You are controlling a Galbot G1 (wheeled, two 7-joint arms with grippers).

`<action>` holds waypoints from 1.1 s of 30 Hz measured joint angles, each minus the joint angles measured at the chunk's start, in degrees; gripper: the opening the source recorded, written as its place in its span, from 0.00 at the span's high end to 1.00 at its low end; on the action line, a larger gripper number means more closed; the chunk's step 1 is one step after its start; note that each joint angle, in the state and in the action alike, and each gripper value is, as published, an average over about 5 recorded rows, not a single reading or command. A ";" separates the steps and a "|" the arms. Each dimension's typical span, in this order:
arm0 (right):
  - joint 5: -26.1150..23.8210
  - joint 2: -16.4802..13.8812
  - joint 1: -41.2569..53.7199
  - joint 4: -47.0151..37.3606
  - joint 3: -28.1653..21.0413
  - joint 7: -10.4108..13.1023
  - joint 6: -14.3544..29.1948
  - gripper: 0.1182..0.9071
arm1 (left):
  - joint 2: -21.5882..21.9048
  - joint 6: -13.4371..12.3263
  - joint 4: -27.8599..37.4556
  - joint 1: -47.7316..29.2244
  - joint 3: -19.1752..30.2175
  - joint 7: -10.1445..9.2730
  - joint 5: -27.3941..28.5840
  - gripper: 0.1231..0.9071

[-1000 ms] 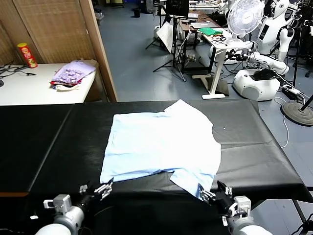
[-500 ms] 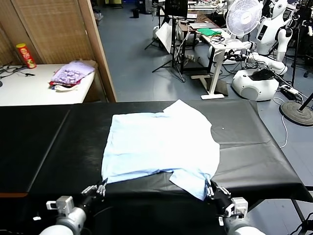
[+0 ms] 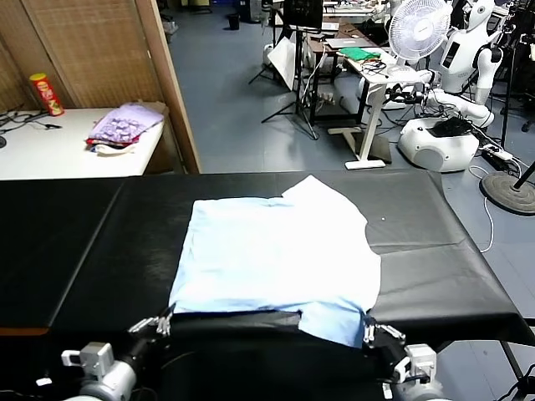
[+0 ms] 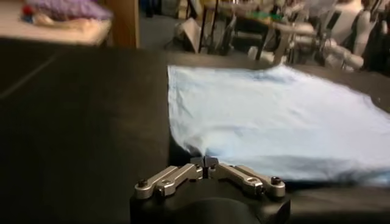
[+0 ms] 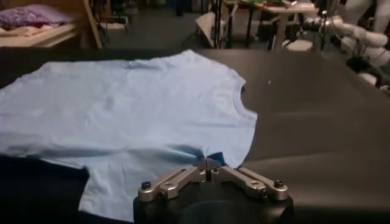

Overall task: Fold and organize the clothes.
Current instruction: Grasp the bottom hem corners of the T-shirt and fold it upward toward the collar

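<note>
Both claws, left [image 4: 206, 162] and right [image 5: 208, 164], seemingly pinch the light-blue T-shirt's [image 3: 280, 251] near edge.

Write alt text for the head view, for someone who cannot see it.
A pale blue T-shirt lies spread flat on a black table, with the robot's left hand and right hand each shut on its near edge. Behind, a purple pile of clothes sits on a white table.

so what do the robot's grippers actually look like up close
Both match: the left gripper and right gripper each have two silver metal finger links with dark bolts, tapering to small black tips, mounted on a rounded black body. In the head view, pale grey wrist housings sit behind them.
</note>
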 joint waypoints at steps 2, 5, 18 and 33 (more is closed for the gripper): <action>-0.01 -1.00 2.83 -2.13 -0.60 -0.40 0.29 1.00 | -0.26 -0.19 1.16 -2.25 0.71 -0.16 0.45 0.99; -0.11 -2.31 6.78 -5.25 -1.72 -0.84 0.68 1.00 | -0.65 -0.41 2.98 -5.34 1.87 -0.42 1.52 0.99; -1.96 -5.05 20.10 -17.67 -7.72 -2.91 1.95 1.00 | 0.78 -1.47 12.50 -16.11 6.57 -0.32 6.94 0.99; -2.20 -5.43 20.52 -18.90 -7.91 -4.94 1.69 0.55 | 1.94 -1.04 21.08 -23.45 8.93 -0.26 8.41 0.66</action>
